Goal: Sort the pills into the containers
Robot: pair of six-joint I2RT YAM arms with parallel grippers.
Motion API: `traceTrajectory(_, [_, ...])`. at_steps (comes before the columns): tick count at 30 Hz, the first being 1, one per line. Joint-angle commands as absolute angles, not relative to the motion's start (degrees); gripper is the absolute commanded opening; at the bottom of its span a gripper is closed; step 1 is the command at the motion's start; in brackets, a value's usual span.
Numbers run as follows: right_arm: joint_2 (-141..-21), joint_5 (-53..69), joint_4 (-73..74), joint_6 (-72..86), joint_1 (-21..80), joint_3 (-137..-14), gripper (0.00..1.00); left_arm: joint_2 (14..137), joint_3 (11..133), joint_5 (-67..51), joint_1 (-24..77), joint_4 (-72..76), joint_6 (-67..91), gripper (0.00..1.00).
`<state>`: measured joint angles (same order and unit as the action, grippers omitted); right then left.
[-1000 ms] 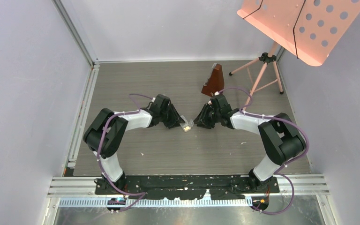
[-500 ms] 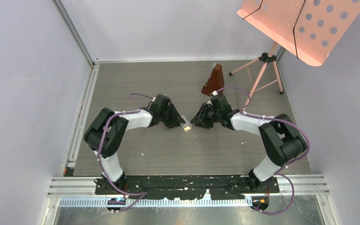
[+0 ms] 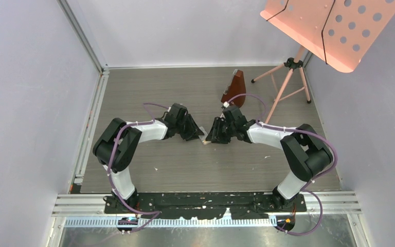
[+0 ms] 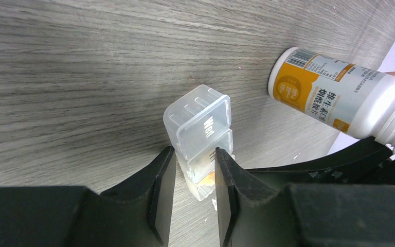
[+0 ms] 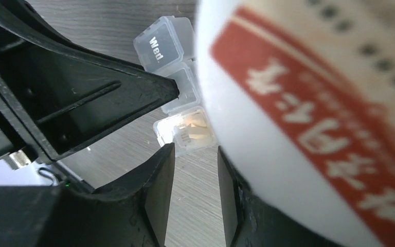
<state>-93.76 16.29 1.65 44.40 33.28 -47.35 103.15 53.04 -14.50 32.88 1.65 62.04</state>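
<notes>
Filling in hand: left gripper (image 4: 194,154) jaws clamp the containers (image 4: 198,121); right gripper (image 5: 195,154) jaws by the pill bottle (image 4: 334,95), grip unclear; next move probably presses the filled cell's lid shut.

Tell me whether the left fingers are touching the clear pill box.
Touching. The left wrist view shows both left fingers pressed against opposite sides of the pill box, with no gap on either side.

Left arm (image 3: 139,133) and right arm (image 3: 270,135): white link shells, bulky black joint housings. A purple cable (image 3: 251,95) loops along each arm, held by white ties. Black base strip (image 3: 205,201) runs under both bases. The fingers (image 4: 159,200) are matte black, flat-faced, wedge-shaped and lightly scuffed.
</notes>
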Motion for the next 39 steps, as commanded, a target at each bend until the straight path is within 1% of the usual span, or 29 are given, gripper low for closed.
traceTrajectory(1, [-94.7,10.2,7.3,39.1,35.2,-52.2,0.43,106.3,51.2,-12.0,33.2,-4.5,60.6,0.22])
traceTrajectory(6, [-96.4,5.2,11.4,36.6,36.7,-54.3,0.43,106.3,51.2,-12.1,33.2,-4.7,60.5,0.22])
traceTrajectory(19, [-100.0,-0.6,12.8,36.8,38.5,-55.1,0.44,106.3,51.2,-12.1,33.2,-5.0,60.4,0.22])
traceTrajectory(24, [-101.3,-6.8,14.8,35.5,41.0,-54.8,0.42,107.1,51.2,-13.0,33.2,-5.0,62.0,0.22])
traceTrajectory(29, [-102.0,-10.2,17.4,36.6,41.7,-53.8,0.41,107.0,51.4,-12.7,33.2,-5.1,62.2,0.22])
traceTrajectory(39, [-105.7,-15.6,22.6,37.2,44.1,-55.6,0.37,106.9,51.4,-12.1,33.2,-6.2,61.9,0.21])
